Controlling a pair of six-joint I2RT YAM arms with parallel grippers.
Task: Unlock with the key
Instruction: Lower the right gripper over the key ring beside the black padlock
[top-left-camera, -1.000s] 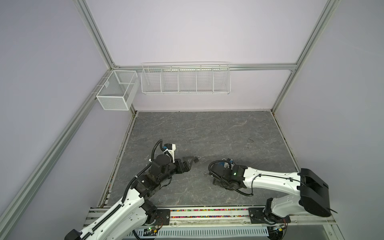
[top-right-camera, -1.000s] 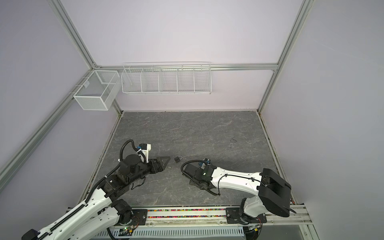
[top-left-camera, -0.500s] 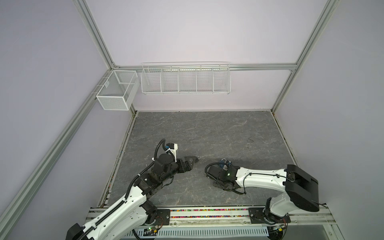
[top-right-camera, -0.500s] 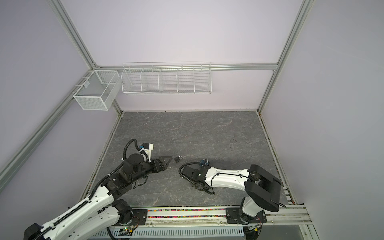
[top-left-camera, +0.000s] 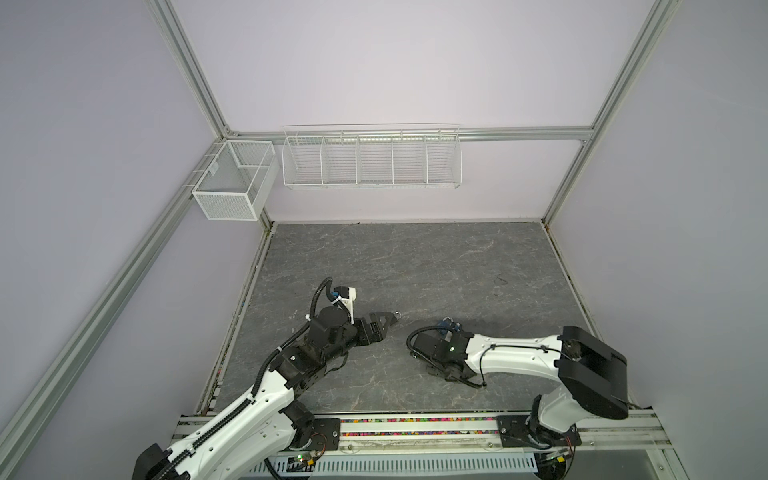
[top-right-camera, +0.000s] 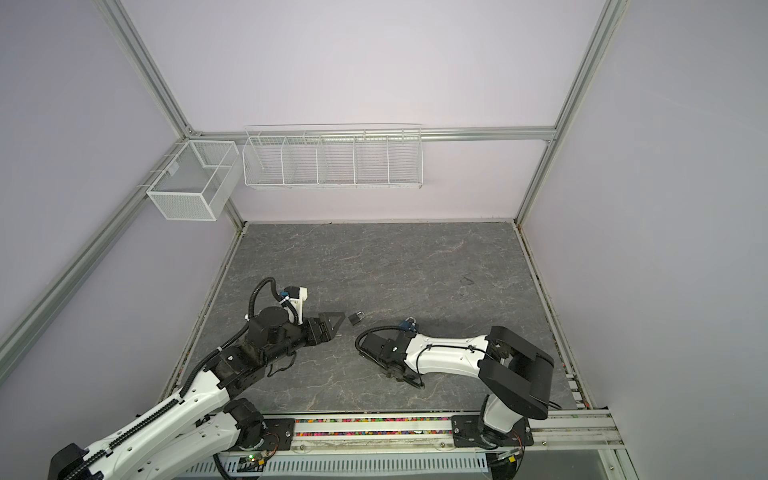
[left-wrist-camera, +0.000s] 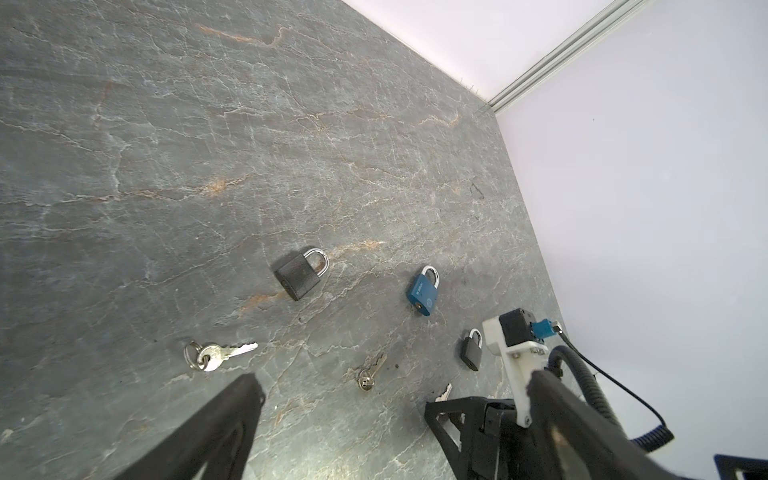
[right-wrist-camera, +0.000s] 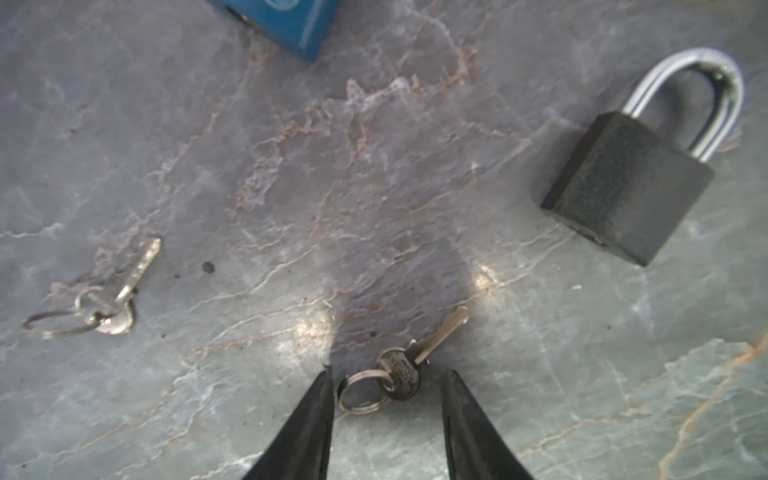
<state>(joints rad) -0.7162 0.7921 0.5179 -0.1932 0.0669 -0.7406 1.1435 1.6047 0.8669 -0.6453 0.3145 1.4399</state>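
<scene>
left end effector (left-wrist-camera: 392, 386): jaws wide apart | right end effector (right-wrist-camera: 388, 376): jaws part-spread

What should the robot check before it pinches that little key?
1. The small silver key on its ring lies between the fingers of the right gripper: ok.
2. The key is gripped: not ok, the jaws stand apart around it.
3. The key lies flat on the grey stone-look tabletop with nothing on top of it: ok.
4. The left gripper is open wide, ready for a lock: ok.
5. This key fits the small black metal padlock rather than the blue padlock: cannot tell.
</scene>
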